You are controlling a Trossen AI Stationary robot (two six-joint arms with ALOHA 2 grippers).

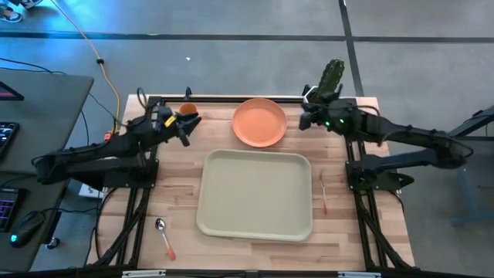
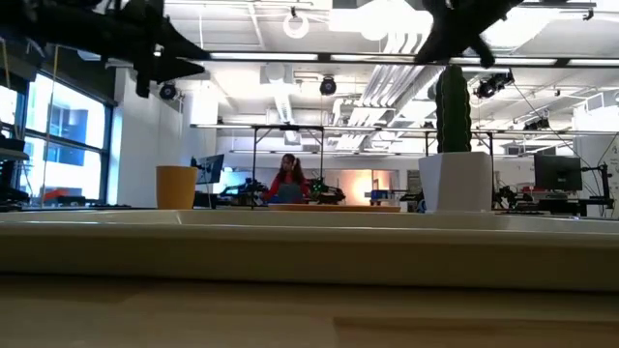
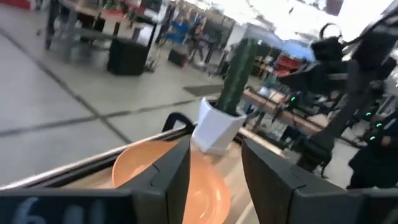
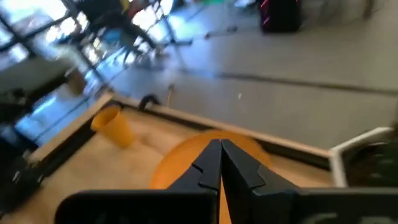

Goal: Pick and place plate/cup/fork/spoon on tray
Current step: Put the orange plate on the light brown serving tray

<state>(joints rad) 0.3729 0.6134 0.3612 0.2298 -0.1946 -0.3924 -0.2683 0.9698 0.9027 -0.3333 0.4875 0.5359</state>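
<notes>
The orange plate point(image 1: 260, 122) lies on the table just beyond the beige tray point(image 1: 255, 193). The small orange cup point(image 1: 187, 110) stands upright at the far left. The fork point(image 1: 324, 194) lies to the right of the tray, and the spoon point(image 1: 164, 238) near its near left corner. My left gripper point(image 1: 187, 127) is open and empty beside the cup, pointing toward the plate point(image 3: 168, 174). My right gripper point(image 1: 302, 117) is shut and empty at the plate's right edge, with the plate point(image 4: 205, 155) just past its fingertips point(image 4: 219, 152). In the low view both arms hang well above the table.
A cactus in a white pot point(image 1: 330, 81) stands at the far right, close behind my right gripper; it also shows in the low view point(image 2: 455, 179). Black frame rails run along the table's far and side edges. A person sits in the room far behind the table.
</notes>
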